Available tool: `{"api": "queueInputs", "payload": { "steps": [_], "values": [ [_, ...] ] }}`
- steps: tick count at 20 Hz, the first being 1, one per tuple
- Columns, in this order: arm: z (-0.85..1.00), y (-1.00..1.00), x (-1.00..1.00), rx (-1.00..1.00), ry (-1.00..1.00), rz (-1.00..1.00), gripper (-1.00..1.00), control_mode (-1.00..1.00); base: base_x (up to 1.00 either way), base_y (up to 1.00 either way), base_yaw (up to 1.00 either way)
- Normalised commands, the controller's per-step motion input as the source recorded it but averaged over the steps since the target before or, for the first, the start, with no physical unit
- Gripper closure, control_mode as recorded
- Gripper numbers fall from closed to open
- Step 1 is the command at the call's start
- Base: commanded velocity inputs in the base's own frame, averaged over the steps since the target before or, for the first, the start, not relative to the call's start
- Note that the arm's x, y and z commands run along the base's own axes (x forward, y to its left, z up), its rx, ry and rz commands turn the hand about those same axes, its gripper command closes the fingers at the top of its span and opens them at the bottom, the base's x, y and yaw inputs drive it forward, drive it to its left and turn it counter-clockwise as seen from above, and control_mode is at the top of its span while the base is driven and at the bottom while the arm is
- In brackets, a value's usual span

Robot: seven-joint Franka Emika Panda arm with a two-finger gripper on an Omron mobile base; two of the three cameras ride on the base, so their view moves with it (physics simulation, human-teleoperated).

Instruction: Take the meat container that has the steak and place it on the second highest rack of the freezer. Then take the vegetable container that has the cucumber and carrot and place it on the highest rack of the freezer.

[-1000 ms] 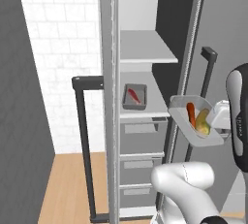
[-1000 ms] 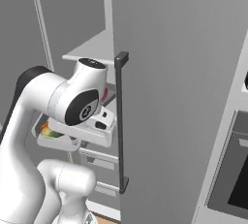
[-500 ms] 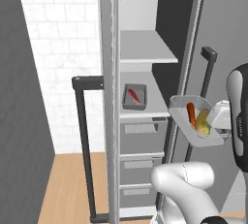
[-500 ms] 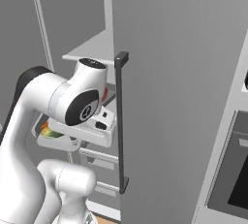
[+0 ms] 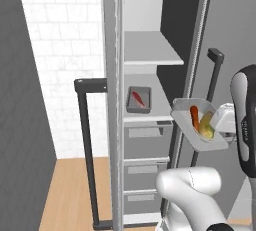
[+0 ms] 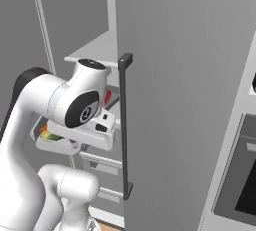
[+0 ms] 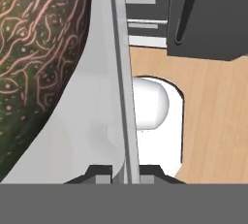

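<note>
The vegetable container [image 5: 200, 125], a pale grey tray, hangs tilted at the right middle of the left base view, in front of the open freezer [image 5: 150, 100] and apart from its shelves. In it lie the carrot [image 5: 194, 115] and, just beside it toward the right, the cucumber [image 5: 206, 125]. The gripper [image 7: 126, 172] is clamped on the tray's rim: in the hand view the thin wall runs straight up from between the two fingertips, with the cucumber's mottled green skin in the upper left. In the right base view the tray shows at the left middle, under the white arm [image 6: 70, 105].

The highest rack [image 5: 147, 50] sits in the upper centre of the left base view. On the shelf below it rests the meat container [image 5: 138, 99] with the steak [image 5: 138, 98] inside.

The dark door handle [image 6: 125, 125] runs down the centre of the right base view.
</note>
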Motion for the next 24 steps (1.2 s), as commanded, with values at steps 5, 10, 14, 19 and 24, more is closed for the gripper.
{"api": "queueInputs", "payload": {
  "steps": [5, 10, 14, 19, 24],
  "values": [
    [0.24, 0.23, 0.0, -0.1, -0.04, 0.0, 1.0, -1.0, 0.0, 0.0, 0.0],
    [0.64, 0.29, 0.44, -0.03, -0.15, -0.01, 1.0, -1.0, 0.0, 0.0, 0.0],
    [0.57, 0.4, 0.9, 0.0, -0.11, -0.08, 1.0, -1.0, 0.0, 0.0, 0.0],
    [0.29, 0.23, 0.87, 0.0, -0.08, -0.1, 1.0, -1.0, 0.0, 0.0, 0.0],
    [-0.08, 0.0, 0.94, 0.02, -0.04, -0.07, 1.0, -1.0, 0.0, 0.0, 0.0]
  ]
}}
